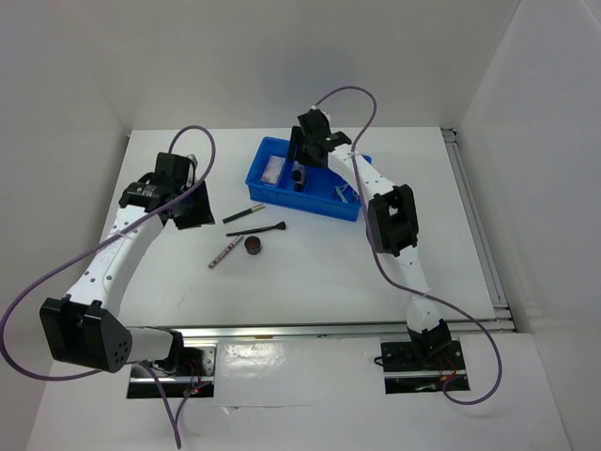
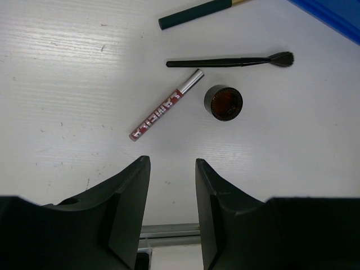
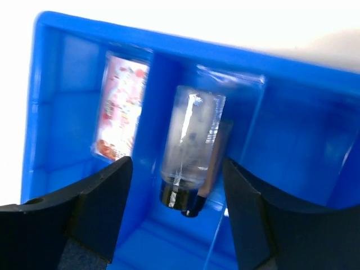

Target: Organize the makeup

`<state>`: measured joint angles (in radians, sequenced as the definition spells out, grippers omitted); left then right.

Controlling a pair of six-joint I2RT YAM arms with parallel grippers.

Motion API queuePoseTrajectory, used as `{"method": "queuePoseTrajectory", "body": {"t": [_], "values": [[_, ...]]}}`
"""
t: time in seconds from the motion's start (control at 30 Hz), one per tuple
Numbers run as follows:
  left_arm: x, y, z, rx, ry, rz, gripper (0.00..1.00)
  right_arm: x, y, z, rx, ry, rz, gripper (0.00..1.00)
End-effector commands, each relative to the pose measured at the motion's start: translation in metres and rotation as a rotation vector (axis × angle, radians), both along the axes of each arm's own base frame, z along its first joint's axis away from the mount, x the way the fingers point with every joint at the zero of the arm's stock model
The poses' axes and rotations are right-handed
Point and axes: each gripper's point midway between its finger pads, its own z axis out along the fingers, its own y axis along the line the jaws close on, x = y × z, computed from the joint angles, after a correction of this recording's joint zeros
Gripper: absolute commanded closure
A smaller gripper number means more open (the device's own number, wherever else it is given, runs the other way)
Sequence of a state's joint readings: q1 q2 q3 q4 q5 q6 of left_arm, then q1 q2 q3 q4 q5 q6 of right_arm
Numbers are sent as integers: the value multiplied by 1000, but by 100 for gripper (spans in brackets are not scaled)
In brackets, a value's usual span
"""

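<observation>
A blue tray point(image 1: 315, 199) holds a pinkish packet point(image 1: 272, 170), a grey cylinder point(image 1: 299, 176) and pale tools point(image 1: 344, 193). My right gripper point(image 1: 305, 155) hovers open over it. In the right wrist view the gripper point(image 3: 177, 163) straddles the clear cylinder point(image 3: 191, 140) without touching it. A beige black-tipped tube point(image 3: 216, 163) lies beside it and the packet point(image 3: 121, 107) lies one compartment left. On the table lie a dark pencil point(image 2: 194, 14), a black brush point(image 2: 225, 61), a reddish gloss tube point(image 2: 166, 106) and a brown pot point(image 2: 224, 102). My left gripper point(image 2: 171, 163) is open and empty, short of them.
The tray's corner point(image 2: 332, 17) shows at the upper right of the left wrist view. A metal rail point(image 1: 329, 329) runs along the table's near edge and another point(image 1: 474, 216) along its right side. White walls close in the back and sides.
</observation>
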<state>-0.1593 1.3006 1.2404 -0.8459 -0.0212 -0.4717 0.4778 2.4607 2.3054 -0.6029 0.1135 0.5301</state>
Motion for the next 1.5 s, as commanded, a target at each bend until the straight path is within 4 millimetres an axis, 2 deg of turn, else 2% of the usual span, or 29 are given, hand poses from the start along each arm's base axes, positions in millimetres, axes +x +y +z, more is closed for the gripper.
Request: {"method": "queuePoseTrajectory", "body": {"t": [0.0,0.1,0.2,0.23,0.3,0.33,0.4,0.43,0.47,0.53,0.57,0.6,0.67,0.7,0.77,0.8,0.9,1.13,1.27,1.4,1.47], "values": [[3,3,0,11,-6,-2,49,15,16,52,79,-129,33,27],[2,3,3,9,-15,-2,49,12,14,75,94,-159,33,25],[0,3,9,6,-36,-2,49,-3,18,93,65,-187,46,32],[-1,3,13,4,-50,-2,49,-14,28,98,50,-197,76,32],[-4,4,13,3,-53,-2,49,-36,36,103,33,-190,104,33],[-6,4,13,3,-58,-2,49,-53,51,104,22,-189,150,33],[-9,3,13,-5,-58,-7,49,-82,58,99,-14,-169,197,33],[-10,3,16,-7,-70,-7,49,-94,64,95,-32,-162,229,28],[-12,3,13,-5,-61,-7,49,-114,80,93,-42,-157,280,26],[-14,4,19,-9,-84,-7,49,-141,87,76,-80,-114,333,21],[-14,4,19,-9,-84,-7,49,-158,99,74,-86,-104,371,17],[-15,4,22,-11,-96,-7,49,-172,100,61,-117,-70,398,16],[-19,7,21,1,-93,1,49,-197,116,51,-145,-54,467,12],[-20,9,25,6,-108,7,49,-205,116,36,-182,-23,475,12],[-23,15,28,15,-126,54,49,-223,128,25,-191,9,525,9],[-24,18,27,24,-118,75,49,-227,132,13,-206,27,537,7],[-33,25,34,32,-144,127,49,-234,144,-2,-232,41,531,2],[-41,36,49,45,-209,187,49,-232,144,-40,-301,99,487,0],[-42,36,52,45,-209,187,49,-236,149,-52,-277,116,500,9],[-42,36,52,45,-209,187,49,-233,154,-55,-268,115,493,22],[-42,36,52,45,-209,187,49,-233,154,-59,-275,124,493,32]]}}
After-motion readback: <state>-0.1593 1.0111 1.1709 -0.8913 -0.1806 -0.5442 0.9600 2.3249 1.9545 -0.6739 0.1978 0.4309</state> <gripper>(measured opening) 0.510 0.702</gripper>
